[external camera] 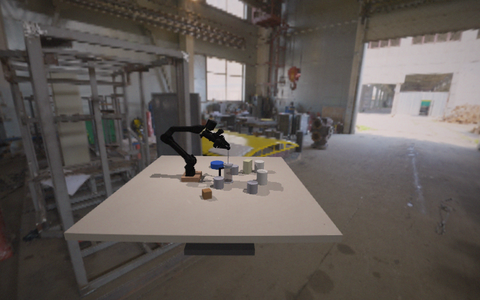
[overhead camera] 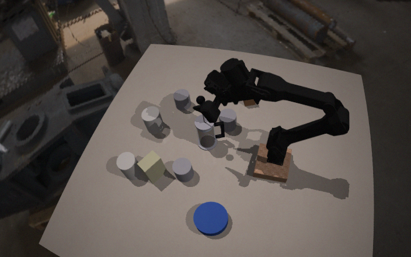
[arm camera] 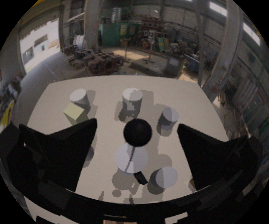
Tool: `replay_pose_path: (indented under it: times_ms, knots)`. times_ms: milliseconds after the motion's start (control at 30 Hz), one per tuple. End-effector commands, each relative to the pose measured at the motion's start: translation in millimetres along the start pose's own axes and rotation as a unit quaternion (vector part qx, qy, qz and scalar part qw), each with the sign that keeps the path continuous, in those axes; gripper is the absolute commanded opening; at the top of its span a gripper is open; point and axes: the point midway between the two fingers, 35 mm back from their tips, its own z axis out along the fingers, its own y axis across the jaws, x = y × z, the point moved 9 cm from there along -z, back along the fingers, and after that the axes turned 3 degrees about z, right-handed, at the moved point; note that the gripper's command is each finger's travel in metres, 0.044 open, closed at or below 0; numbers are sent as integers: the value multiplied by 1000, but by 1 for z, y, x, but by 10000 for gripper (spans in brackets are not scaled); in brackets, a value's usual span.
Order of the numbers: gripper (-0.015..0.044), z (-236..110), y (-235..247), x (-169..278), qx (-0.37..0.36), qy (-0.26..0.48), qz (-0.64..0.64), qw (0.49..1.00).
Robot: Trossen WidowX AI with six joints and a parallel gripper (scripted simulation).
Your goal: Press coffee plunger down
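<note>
- I see the fingers spread wide, gripping nothing.
- Plunger knob (arm camera: 135,132) sits centered in the gap between them; can't tell if anything touches it.
- Coffee press (overhead camera: 206,134) stands upright directly below the fingers, rod up, handle toward the arm base (overhead camera: 272,162).
- Grey cylinders (overhead camera: 227,119) ring the press, the nearest just beside its handle.
- Yellow-green block (overhead camera: 151,166) and blue disc (overhead camera: 210,218) lie farther out on the bench (overhead camera: 312,207), well apart from the fingers.
</note>
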Motion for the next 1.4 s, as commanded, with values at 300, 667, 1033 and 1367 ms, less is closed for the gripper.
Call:
replay_pose_path:
  times_ms: [300,667,1033,1367]
  knots:
    - [151,5,0,3,-1,5,-2,1000]
    - [125,5,0,3,-1,5,-2,1000]
    - [125,13,0,13,-1,4,-2,1000]
    - [125,23,-1,26,-1,4,-2,1000]
